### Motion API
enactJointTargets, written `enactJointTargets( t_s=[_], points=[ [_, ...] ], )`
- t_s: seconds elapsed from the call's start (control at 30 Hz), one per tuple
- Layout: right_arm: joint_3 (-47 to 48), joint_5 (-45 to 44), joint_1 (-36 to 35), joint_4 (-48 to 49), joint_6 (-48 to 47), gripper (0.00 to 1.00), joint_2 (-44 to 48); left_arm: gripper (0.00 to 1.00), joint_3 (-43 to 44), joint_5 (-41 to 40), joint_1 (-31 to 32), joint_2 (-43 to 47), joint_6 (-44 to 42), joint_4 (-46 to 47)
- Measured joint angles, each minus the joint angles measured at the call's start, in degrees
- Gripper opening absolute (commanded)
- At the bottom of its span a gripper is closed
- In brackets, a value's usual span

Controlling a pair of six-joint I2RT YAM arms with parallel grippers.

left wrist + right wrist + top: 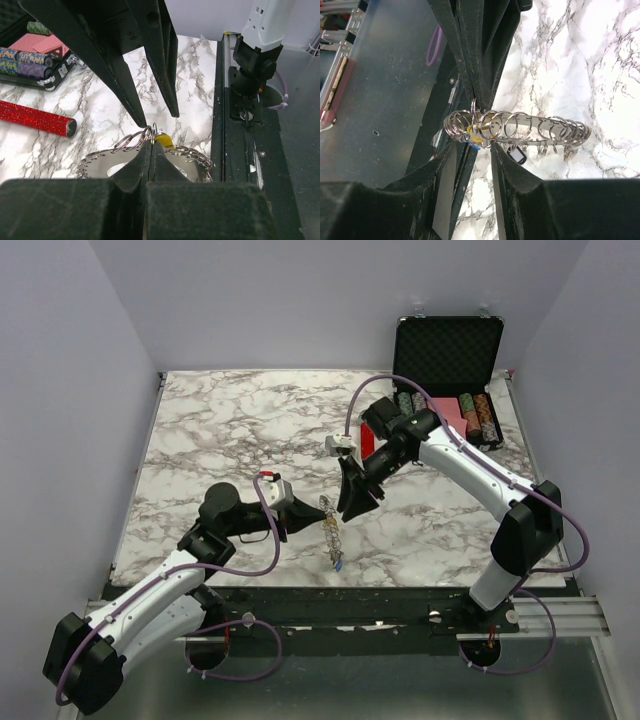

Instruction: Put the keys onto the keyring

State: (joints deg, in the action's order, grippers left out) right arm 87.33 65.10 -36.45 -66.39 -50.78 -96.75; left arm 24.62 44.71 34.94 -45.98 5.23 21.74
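Left gripper [151,145] pinches the keyring [530,125] at its rim, jaws shut, over the table's [220,420] near middle. Right gripper [471,149], at 1 o'clock, is half-wide just short of it, gripping nothing. I'd close squarely on the yellow key [476,131] beside the pinch and avoid twisting the ring. Keyring: thin silver wire, crowded loops, standing on edge.

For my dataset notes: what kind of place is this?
Probably a lab test booth: pale walls enclose a marble-patterned table, and the left arm and right arm are bolted at its near edge.
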Motion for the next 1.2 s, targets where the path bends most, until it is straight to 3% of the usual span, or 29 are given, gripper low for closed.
enactJointTargets(
  t_s=[0.63, 0.93, 1.2],
  points=[
    [2.21, -1.20, -1.88, 1.49, 4.92, 0.29, 0.00, 0.00, 0.00, -0.50, -0.50, -0.59, 4.98, -0.13],
    [2.19, -3.54, -2.58, 5.40, 9.88, 0.17, 0.00, 0.00, 0.00, -1.84, -0.70, -0.52, 6.34, -1.14],
    [1.75, -5.68, -2.91, 7.61, 12.52, 0.16, 0.00, 0.00, 0.00, -3.08, -0.70, -0.50, 7.10, -1.31]
  ],
)
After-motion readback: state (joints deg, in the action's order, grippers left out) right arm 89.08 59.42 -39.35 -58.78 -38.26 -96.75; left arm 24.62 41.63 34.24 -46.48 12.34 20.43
